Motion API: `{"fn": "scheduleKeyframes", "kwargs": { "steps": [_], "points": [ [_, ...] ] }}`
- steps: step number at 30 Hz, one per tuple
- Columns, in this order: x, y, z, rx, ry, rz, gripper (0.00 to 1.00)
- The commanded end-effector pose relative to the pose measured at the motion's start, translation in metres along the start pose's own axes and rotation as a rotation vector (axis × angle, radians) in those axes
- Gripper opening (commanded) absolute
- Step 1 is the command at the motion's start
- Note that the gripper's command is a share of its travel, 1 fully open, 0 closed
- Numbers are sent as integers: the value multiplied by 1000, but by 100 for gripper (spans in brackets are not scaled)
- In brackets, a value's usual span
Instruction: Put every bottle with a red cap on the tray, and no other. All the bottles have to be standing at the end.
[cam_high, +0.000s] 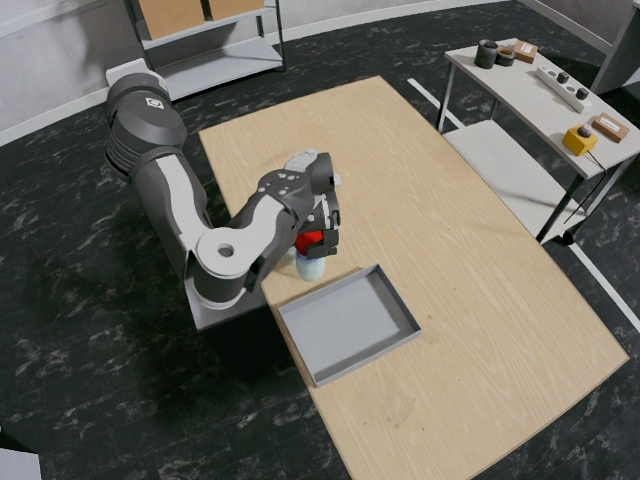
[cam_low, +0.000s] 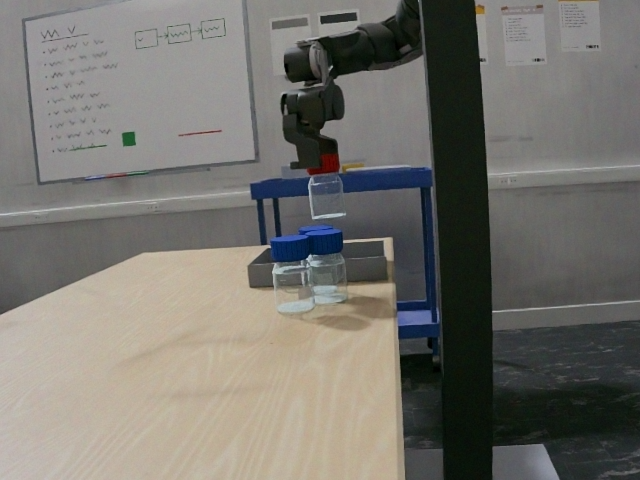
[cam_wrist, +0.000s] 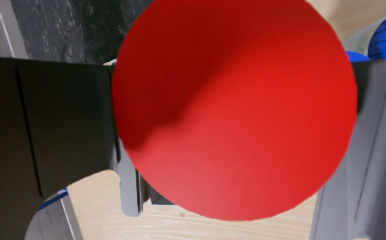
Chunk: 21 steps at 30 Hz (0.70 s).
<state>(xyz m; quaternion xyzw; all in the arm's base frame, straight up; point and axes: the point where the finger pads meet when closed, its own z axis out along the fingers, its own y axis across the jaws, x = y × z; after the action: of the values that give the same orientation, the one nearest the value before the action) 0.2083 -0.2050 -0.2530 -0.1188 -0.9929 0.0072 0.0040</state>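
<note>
My gripper (cam_low: 316, 164) is shut on the red cap of a clear bottle (cam_low: 326, 195) and holds it upright in the air, well above the table. The red cap (cam_wrist: 235, 107) fills the wrist view between my two dark fingers. In the top view the red cap (cam_high: 308, 239) shows under my wrist, near the table's left edge. Below it stand three clear bottles with blue caps (cam_low: 310, 268), close together on the table. The grey tray (cam_high: 347, 322) lies empty on the table, just beside them.
A side table (cam_high: 547, 98) with small boxes and a yellow button box stands to the right of the wooden table. A grey shelf unit (cam_high: 206, 41) stands at the back. A black post (cam_low: 454, 232) blocks part of the exterior view.
</note>
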Motion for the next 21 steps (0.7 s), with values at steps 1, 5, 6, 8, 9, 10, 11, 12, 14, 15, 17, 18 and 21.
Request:
{"fn": "scheduleKeyframes", "kwargs": {
  "steps": [1,5,6,8,9,10,11,12,14,15,17,18,21],
  "points": [
    [-1,0,-1,0,-4,6,0],
    [-1,0,-1,0,-4,28,0],
    [-1,0,-1,0,-4,36,0],
    [-1,0,-1,-1,-4,56,0],
    [-1,0,-1,-1,-4,68,0],
    [-1,0,-1,-1,-4,81,0],
    [-1,0,-1,-1,-4,95,0],
    [-1,0,-1,-1,-4,110,0],
    [-1,0,-1,-2,-4,161,0],
    [-1,0,-1,-2,-4,161,0],
    [-1,0,-1,-2,-4,199,0],
    [-1,0,-1,-2,-4,218,0],
    [-1,0,-1,-3,-3,275,0]
  ]
}}
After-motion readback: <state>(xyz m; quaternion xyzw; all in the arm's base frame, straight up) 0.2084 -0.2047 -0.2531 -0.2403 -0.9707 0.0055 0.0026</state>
